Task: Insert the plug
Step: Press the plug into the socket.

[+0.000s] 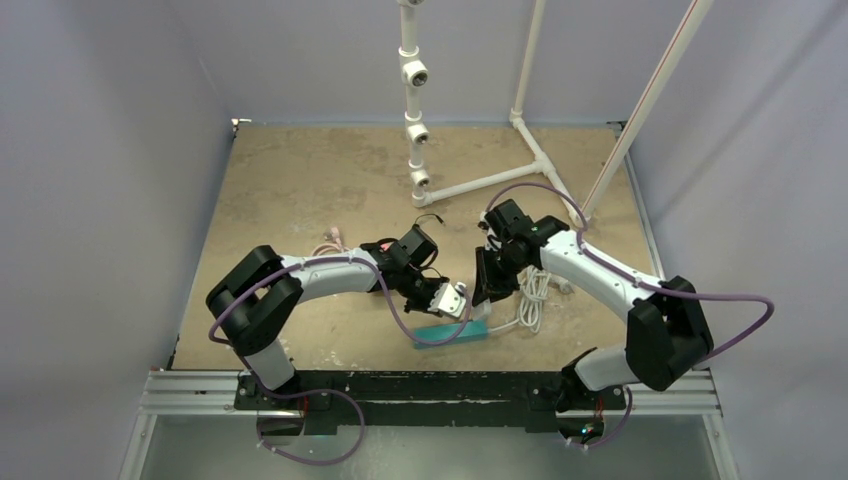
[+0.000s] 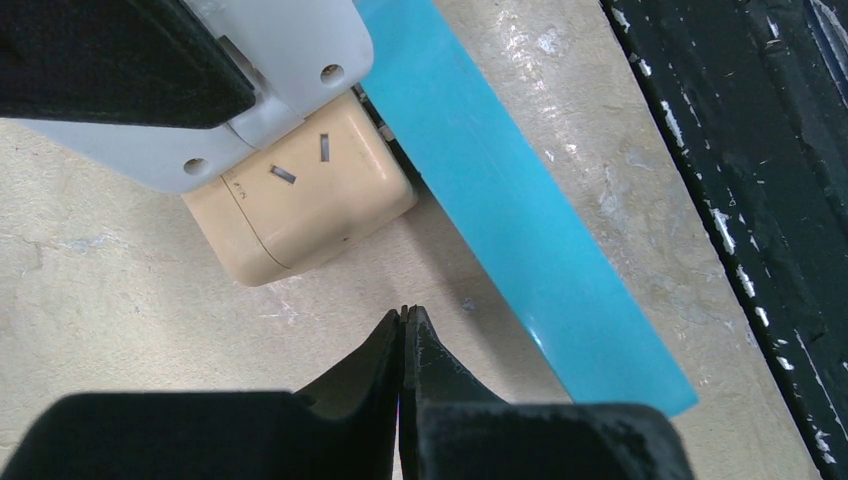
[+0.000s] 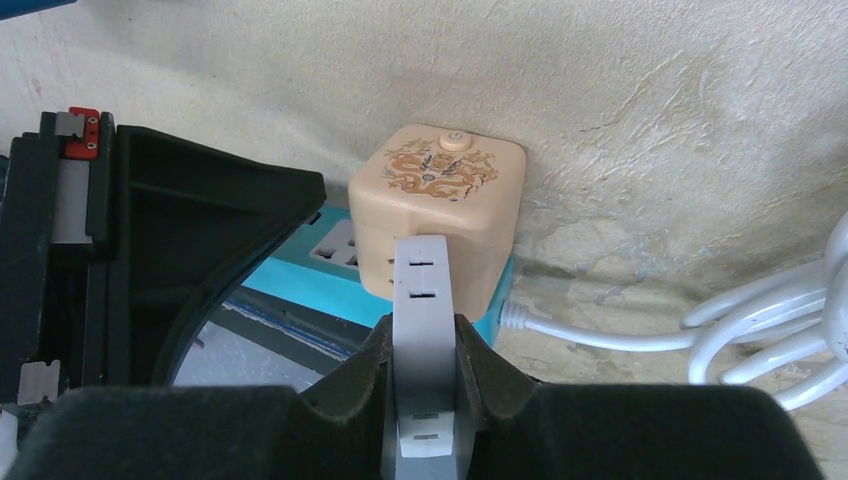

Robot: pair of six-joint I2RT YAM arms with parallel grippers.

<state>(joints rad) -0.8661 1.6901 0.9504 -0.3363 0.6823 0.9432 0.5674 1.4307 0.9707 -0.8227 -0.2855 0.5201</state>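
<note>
Here's the grey plug [image 3: 424, 300], near the middle of the table's [image 1: 300, 180] near edge, butted against the side of a cream cube adapter [image 3: 440, 200]. The cube sits on the teal power strip [image 2: 520, 220]. Whether the prongs have found their slots I can't tell; that joint is hidden.

By the look of it this is a hard plastic block: light, stiff, with smooth faces that could slip under a sideways push. Best hold is across its two flat sides, kept square so the prongs go in straight. The strip looks light too and may skate along the table under pressure.

The right gripper [image 3: 423, 340] has exactly that hold, with both fingers clamped on the plug's flat faces. The left gripper [image 2: 404, 325] is pressed together on nothing, tips over bare table just beside cube and strip. A coiled white cable [image 3: 760, 340] lies off towards the right edge.
</note>
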